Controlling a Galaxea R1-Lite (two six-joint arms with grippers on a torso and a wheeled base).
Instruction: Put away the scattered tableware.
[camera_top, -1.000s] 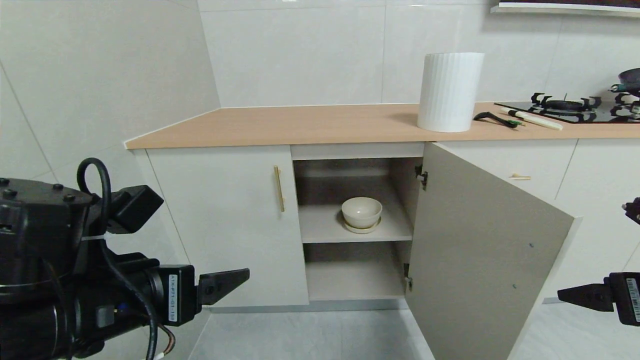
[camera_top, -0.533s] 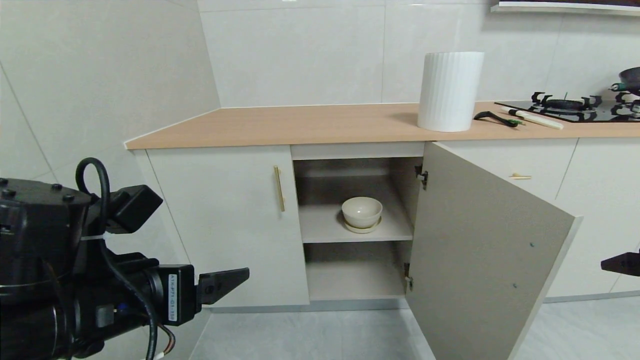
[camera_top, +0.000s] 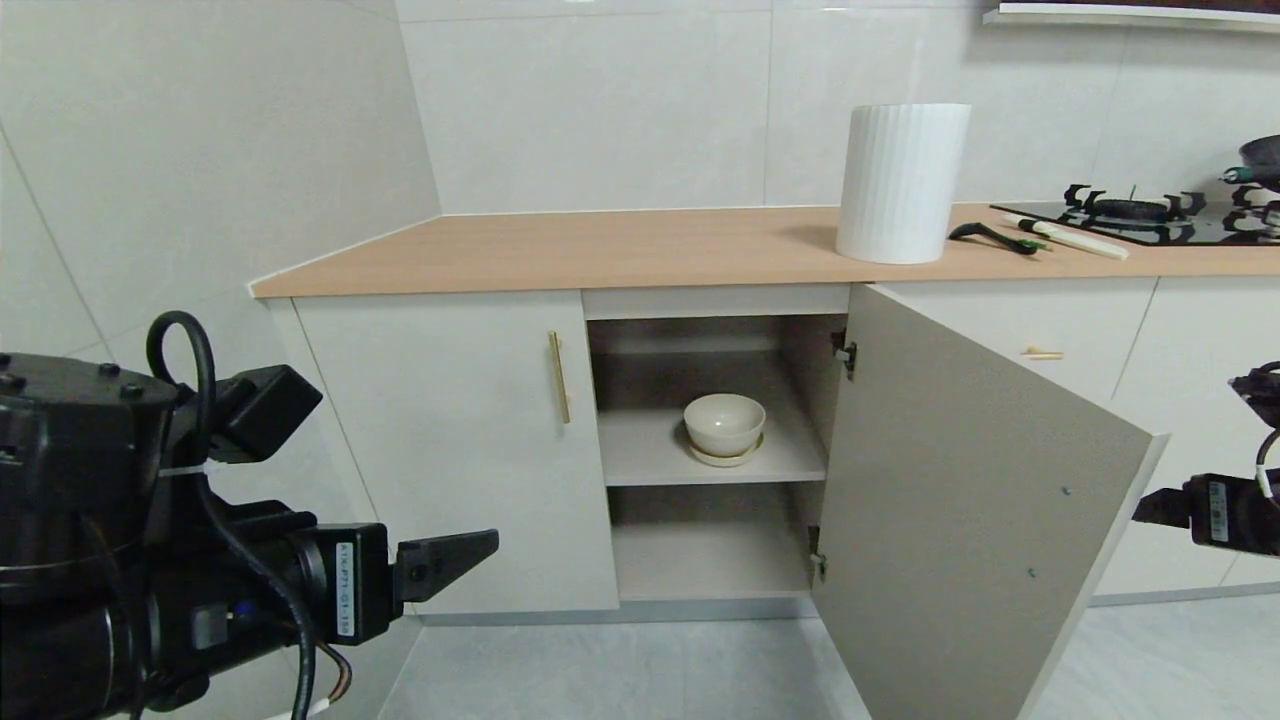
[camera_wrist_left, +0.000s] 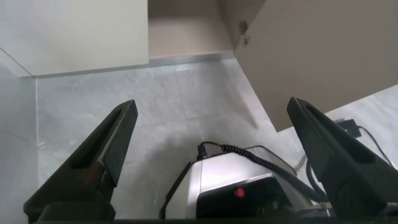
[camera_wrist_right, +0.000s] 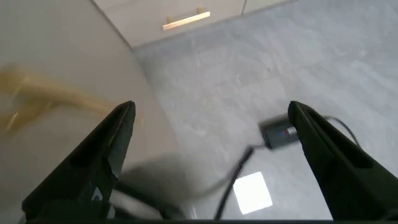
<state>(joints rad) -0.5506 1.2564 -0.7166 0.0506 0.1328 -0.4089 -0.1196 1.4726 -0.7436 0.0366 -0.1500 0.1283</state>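
**Both grippers spread and empty at the open cabinet**

The left gripper (camera_wrist_left: 212, 102), fingers spread and holding nothing, hangs low before the closed left door (camera_top: 450, 440). The right gripper (camera_wrist_right: 210, 109), likewise spread and empty, sits just past the free edge of the open door (camera_top: 960, 500). Inside, a cream bowl (camera_top: 724, 422) rests on a small plate (camera_top: 722, 460) toward the front edge of the upper shelf (camera_top: 650, 450). Toward the right end of the countertop (camera_top: 600, 250) stands a white ribbed container (camera_top: 902, 183), with a black utensil (camera_top: 990, 237) and a pale stick (camera_top: 1065, 238) just beside it.
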